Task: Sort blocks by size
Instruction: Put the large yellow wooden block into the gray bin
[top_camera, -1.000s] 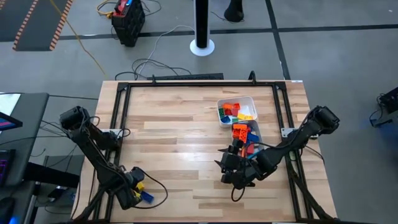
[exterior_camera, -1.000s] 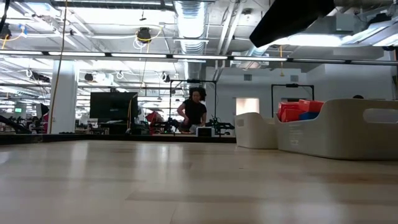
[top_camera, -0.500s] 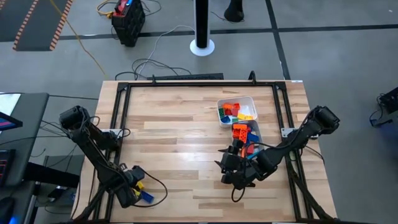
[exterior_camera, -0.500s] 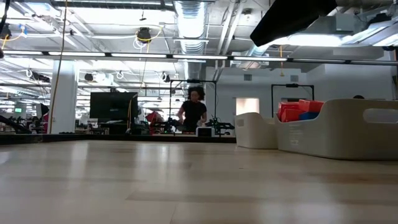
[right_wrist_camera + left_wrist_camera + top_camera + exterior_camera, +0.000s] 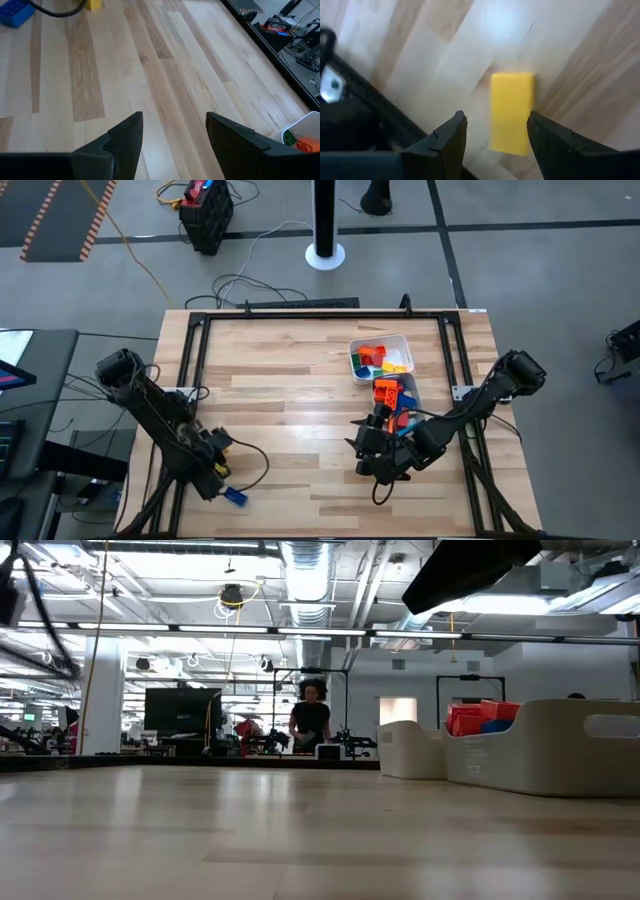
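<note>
A yellow block lies flat on the wooden table near its left front corner. My left gripper hangs over it, open and pointing steeply down, with a finger on either side of the block and no touch showing. A blue block lies flat on the table just right of that gripper. My right gripper hovers open over the table's middle right with nothing between its fingers. Its wrist view shows the blue block and the yellow block far off.
A white tub at the far right holds several blocks, and a second tub just nearer holds orange, red and blue ones. In the low view both tubs stand at the right. Bare wood spreads between the arms. A person shows in the room behind.
My left gripper has gone a little toward the table's far edge and tipped at the wrist, so the blue block beside it now shows fully. Both blocks have stayed in place.
</note>
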Controlling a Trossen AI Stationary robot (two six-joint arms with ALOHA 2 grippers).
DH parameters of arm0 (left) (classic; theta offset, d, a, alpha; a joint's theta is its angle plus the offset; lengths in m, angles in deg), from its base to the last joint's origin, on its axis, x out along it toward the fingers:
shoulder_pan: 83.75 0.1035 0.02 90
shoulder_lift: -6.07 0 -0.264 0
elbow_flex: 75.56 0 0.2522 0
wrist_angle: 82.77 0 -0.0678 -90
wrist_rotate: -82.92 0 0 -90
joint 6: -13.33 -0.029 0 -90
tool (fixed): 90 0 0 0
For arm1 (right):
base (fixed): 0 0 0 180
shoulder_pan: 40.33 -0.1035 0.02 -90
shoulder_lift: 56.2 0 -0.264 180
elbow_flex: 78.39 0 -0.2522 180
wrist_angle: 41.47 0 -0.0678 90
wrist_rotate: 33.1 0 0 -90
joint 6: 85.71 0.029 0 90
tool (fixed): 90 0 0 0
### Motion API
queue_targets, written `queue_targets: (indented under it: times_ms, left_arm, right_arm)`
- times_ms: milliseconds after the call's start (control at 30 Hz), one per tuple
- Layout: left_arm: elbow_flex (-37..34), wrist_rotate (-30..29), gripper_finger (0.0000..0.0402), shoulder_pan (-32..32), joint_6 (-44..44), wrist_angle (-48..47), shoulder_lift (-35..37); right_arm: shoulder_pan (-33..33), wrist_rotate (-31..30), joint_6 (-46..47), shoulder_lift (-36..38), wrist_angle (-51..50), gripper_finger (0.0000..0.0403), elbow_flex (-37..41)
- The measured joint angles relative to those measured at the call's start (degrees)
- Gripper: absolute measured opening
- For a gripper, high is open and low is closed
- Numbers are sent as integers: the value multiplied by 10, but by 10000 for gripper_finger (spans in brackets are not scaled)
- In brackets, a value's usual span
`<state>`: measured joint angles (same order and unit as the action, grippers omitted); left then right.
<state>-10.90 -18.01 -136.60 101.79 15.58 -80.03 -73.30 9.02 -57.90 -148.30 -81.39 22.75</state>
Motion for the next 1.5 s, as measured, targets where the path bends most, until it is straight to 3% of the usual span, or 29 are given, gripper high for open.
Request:
queue_targets:
  times_ms: [433,933,1167,1367,1500]
  left_arm:
    - [8,-20,199,18,-15,6,39]
    - [-106,-8,197,73,-119,153,39]
    - [-112,-1,128,106,-198,165,41]
    - [-99,-65,127,151,-282,191,39]
    - [-90,-84,127,221,-389,257,39]
  right_arm:
    - [0,0,0,0,0,255,0]
    - [0,0,0,0,1,255,0]
    - [0,0,-2,0,0,255,0]
    - [0,0,-3,0,-8,255,0]
    - [-14,-1,45,21,-81,255,0]
